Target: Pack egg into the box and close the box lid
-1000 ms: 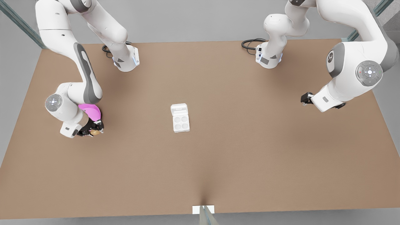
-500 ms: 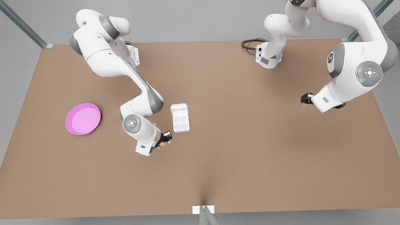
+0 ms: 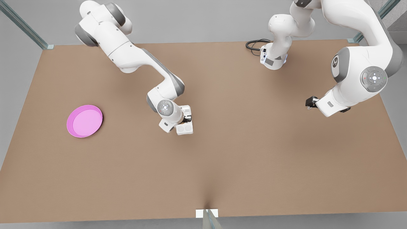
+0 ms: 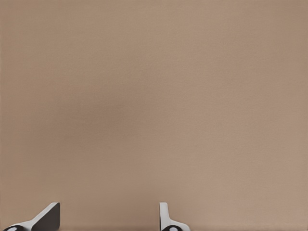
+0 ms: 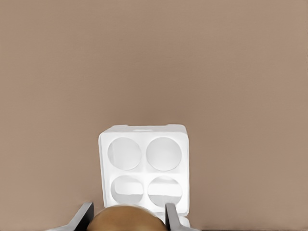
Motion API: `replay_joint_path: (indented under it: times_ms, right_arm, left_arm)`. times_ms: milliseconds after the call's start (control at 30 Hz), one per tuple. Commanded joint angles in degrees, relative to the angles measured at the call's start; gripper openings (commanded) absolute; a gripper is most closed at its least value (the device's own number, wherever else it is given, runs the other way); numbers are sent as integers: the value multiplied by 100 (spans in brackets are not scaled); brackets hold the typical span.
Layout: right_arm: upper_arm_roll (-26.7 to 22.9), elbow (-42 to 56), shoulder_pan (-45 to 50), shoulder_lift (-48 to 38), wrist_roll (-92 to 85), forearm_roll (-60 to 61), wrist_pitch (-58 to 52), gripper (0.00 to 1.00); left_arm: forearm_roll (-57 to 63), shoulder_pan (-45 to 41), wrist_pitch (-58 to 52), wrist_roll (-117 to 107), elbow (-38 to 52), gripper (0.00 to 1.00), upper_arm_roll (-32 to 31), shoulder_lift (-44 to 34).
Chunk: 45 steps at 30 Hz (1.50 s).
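Now the right gripper [image 5: 126,219], jaws clamped on the egg [image 5: 125,217] at centre frame over the box [image 5: 144,166], should centre above one cup before lowering, while the left gripper [image 4: 108,216] waits at far right, jaws apart.

The front view looks steeply down from above the desk's [image 3: 241,165] near edge, taking in both arms and all four desk edges. The right wrist view looks down close over the box [image 5: 143,168], which the front view shows mid-desk. The left wrist view faces bare desk close up, near the desk's right edge in the front view.
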Motion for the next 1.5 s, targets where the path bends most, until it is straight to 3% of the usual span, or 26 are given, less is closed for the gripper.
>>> replay_joint_path:
  times_ms: [0, 167, 200, 233, 1467]
  right_arm:
    - [2, -148, 7, -37, 2673, -80, 510, 47]
    - [1, -227, 201, -10, 2805, -150, 703, 49]
    - [1, -227, 201, -10, 2805, -141, 703, 61]
    - [1, -209, 192, -10, 2805, -141, 694, 100]
    - [-60, -104, 157, 789, 2734, -932, 659, 100]
  left_arm:
    - [3, -1, 4, -3, 3, 100, 2, -6]
    - [3, -1, 4, -3, 3, 100, 2, -6]
    - [3, -1, 4, -3, 3, 100, 2, -6]
    - [3, -1, 4, -3, 3, 100, 2, -6]
    - [3, -335, 4, -20, 20, 100, -7, 389]
